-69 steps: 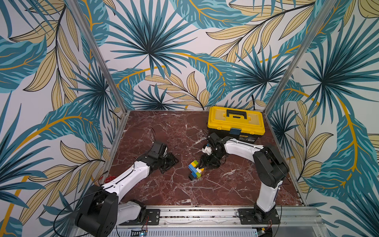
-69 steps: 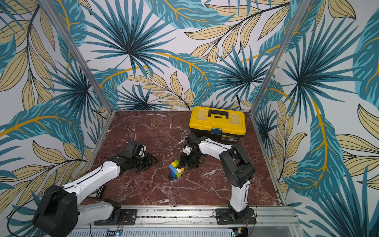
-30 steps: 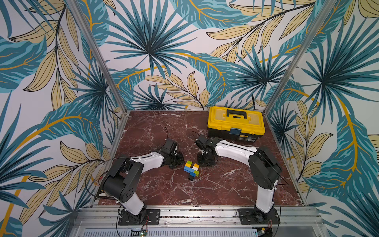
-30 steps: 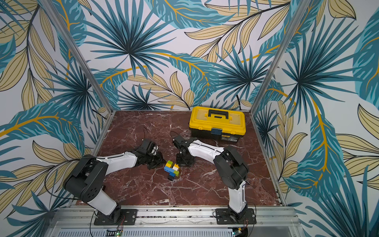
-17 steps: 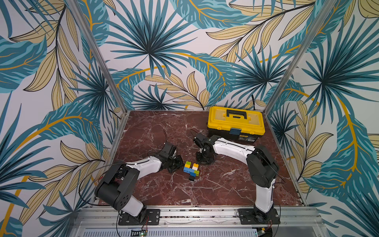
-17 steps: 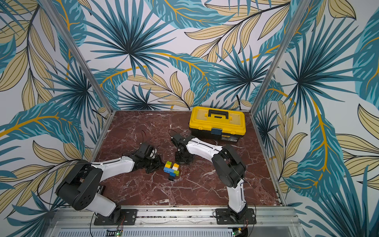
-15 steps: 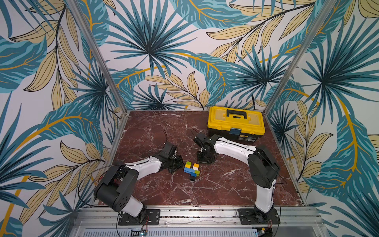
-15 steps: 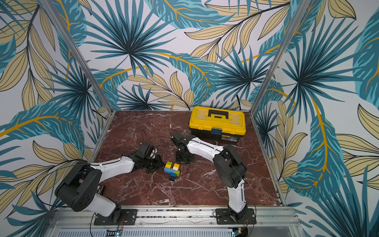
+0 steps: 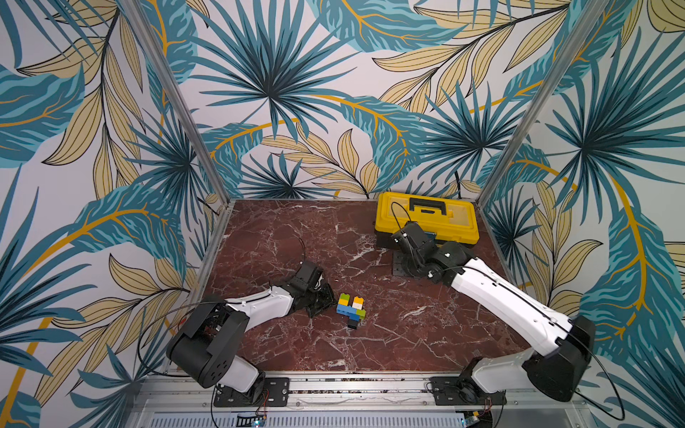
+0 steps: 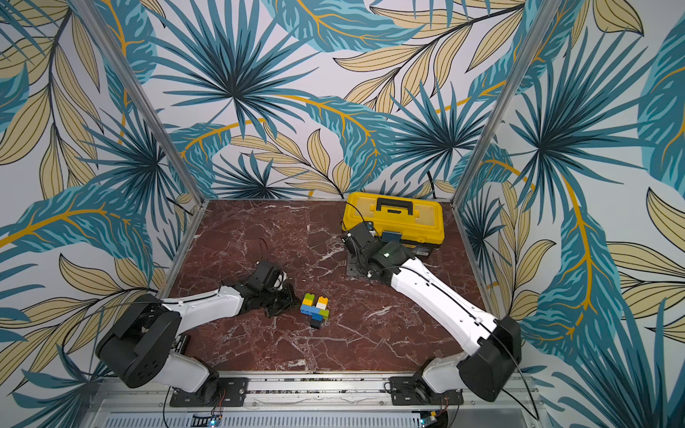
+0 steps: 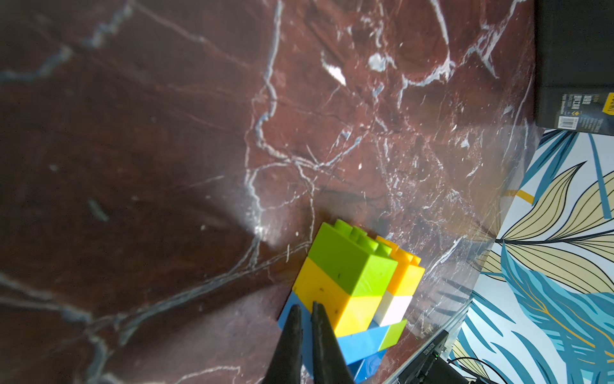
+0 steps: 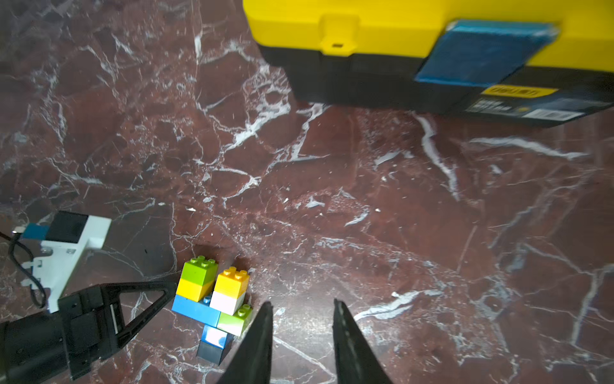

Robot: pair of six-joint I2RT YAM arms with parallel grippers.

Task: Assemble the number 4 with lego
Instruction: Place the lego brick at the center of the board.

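Pinched closed at the left gripper (image 11: 304,309), tips against the number 4 (image 9: 351,310), flat on the table (image 9: 278,241); parted and empty at the right gripper (image 12: 302,302). In the lego (image 12: 216,301): two green, two orange-yellow, two blue, one white, one black.

Yellow toolbox (image 9: 426,222) on red marble bench (image 9: 281,237)
It stands shut, black handle (image 9: 428,203) on top, in the far right corner.

Both top views are bright and sharp; wrist views show glare on the tabletop (image 11: 263,232) and a blurred toolbox (image 12: 398,40).
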